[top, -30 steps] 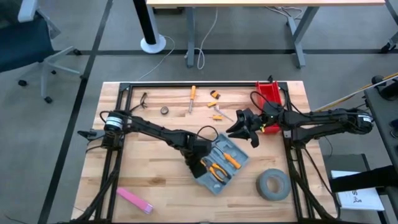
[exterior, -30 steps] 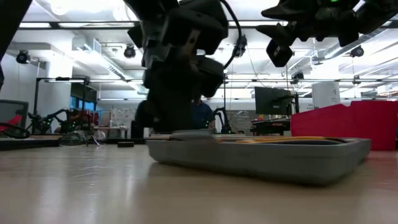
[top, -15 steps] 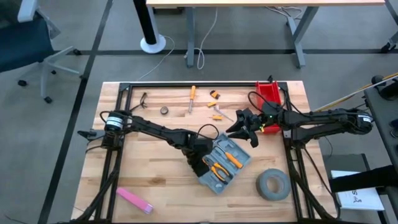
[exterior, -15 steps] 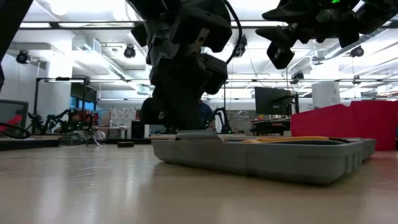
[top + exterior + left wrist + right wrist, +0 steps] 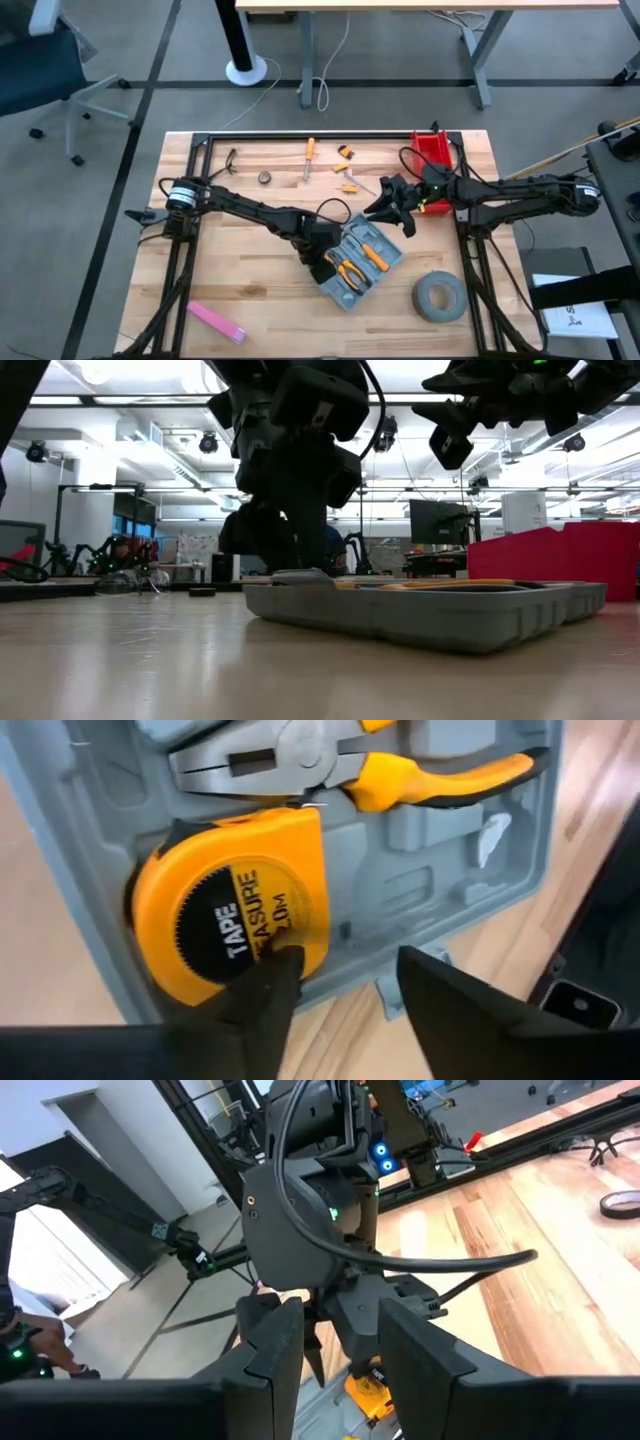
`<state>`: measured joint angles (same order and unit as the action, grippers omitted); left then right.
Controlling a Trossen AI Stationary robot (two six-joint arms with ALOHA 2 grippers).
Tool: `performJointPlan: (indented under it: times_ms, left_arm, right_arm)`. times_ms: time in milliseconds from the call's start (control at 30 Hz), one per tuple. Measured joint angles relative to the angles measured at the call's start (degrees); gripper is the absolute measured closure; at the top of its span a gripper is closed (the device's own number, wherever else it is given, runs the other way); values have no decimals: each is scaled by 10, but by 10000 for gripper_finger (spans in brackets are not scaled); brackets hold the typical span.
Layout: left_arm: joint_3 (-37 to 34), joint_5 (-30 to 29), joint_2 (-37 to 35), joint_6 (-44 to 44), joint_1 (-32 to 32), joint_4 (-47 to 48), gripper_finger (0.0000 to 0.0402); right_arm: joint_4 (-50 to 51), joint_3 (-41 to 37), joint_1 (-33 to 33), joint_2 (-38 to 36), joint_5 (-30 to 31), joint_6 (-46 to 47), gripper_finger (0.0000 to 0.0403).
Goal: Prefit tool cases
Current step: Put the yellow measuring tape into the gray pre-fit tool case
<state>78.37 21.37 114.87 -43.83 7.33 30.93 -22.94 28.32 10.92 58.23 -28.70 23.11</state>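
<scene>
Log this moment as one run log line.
left gripper: open, over tape measure seated in tool case | pliers in case | right gripper: hovering beside case, empty

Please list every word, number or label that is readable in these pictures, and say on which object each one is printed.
"TAPE" and "MEASURE": on the black round label of the yellow tape measure lying in the blue-grey plastic tool case.
"...0M": same label; the first characters are hidden behind a dark finger.
No other text in any view can be read.

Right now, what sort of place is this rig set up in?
Most likely a robotics lab or workshop: a wooden butcher-block workbench on a grey concrete floor, a height-adjustable desk behind it, and monitors and other robot arms in the background.
</scene>
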Motion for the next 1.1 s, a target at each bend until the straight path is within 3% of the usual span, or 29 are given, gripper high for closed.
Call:
performJointPlan:
  times_ms: [300,733,1100]
  left_arm:
    - [0,-43,-1,3,-6,52,171]
    - [0,-258,-3,99,-25,137,218]
    - [8,-270,-21,131,-53,141,229]
  right_arm:
    - [-1,0,0,-19,0,0,282]
    - [1,-1,0,-20,0,3,302]
    - [1,-1,0,-20,1,8,286]
